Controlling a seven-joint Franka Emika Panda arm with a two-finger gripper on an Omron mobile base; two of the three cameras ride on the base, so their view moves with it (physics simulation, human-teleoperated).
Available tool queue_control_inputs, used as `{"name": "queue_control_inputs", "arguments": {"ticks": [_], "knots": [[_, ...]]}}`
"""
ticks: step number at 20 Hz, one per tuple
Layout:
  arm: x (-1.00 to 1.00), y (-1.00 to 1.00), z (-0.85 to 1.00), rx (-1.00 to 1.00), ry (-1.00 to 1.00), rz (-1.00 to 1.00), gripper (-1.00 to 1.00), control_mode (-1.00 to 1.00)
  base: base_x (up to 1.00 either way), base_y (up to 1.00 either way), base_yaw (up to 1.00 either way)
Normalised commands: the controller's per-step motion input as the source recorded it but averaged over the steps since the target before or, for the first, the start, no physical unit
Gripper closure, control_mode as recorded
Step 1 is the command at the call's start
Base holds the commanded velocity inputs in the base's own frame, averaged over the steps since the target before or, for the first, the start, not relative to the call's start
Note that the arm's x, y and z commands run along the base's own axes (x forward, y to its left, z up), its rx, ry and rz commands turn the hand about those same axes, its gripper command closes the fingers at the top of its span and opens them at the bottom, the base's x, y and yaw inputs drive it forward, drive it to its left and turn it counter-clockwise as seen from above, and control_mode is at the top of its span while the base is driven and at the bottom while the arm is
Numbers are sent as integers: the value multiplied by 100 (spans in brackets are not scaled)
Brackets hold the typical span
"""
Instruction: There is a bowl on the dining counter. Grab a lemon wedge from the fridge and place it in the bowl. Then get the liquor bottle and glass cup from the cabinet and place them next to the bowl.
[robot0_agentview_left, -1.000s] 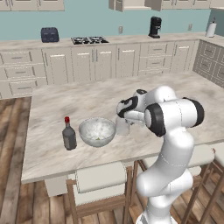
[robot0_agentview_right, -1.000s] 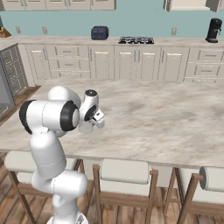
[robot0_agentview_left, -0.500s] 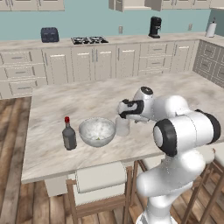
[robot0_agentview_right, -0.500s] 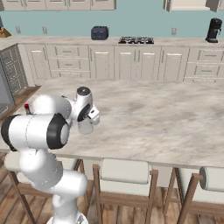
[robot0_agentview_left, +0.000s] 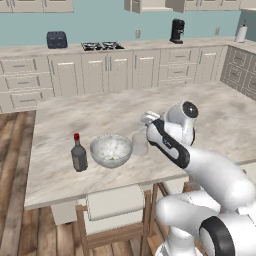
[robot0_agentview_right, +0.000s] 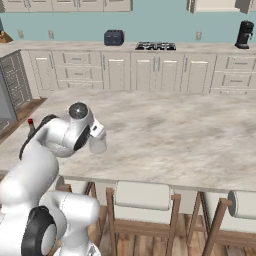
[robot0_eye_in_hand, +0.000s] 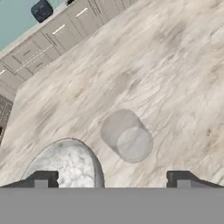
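On the dining counter (robot0_agentview_left: 210, 115) the speckled bowl (robot0_agentview_left: 111, 150) stands near the front edge. The dark liquor bottle (robot0_agentview_left: 78, 154) with its red cap stands upright just left of it. The clear glass cup (robot0_agentview_left: 140, 142) stands just right of the bowl, upright and free. My gripper (robot0_agentview_left: 144, 129) hovers right above the cup, open. In the hand view its fingertips (robot0_eye_in_hand: 41, 179) sit wide apart, with the cup (robot0_eye_in_hand: 127, 135) below them and the bowl's rim (robot0_eye_in_hand: 94, 159) at the lower left. I cannot make out the lemon wedge.
Cushioned stools (robot0_agentview_left: 117, 202) line the counter's near side. Along the back wall run cream drawers, a cooktop (robot0_agentview_left: 102, 46), a toaster (robot0_agentview_left: 56, 39) and a black coffee machine (robot0_agentview_left: 176, 31). The wide marble top to the right (robot0_agentview_right: 190, 135) is bare.
The jaws have opened and let go of the glass cup, which now stands by itself beside the bowl. The arm's elbow has swung toward the front.
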Motion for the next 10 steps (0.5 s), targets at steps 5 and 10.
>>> {"name": "queue_control_inputs", "arguments": {"ticks": [5,10], "knots": [[-100,0,100,-2,-16,11,-100,-100,0,0,0],[-100,0,100,-12,-2,8,-100,-100,0,0,0]]}}
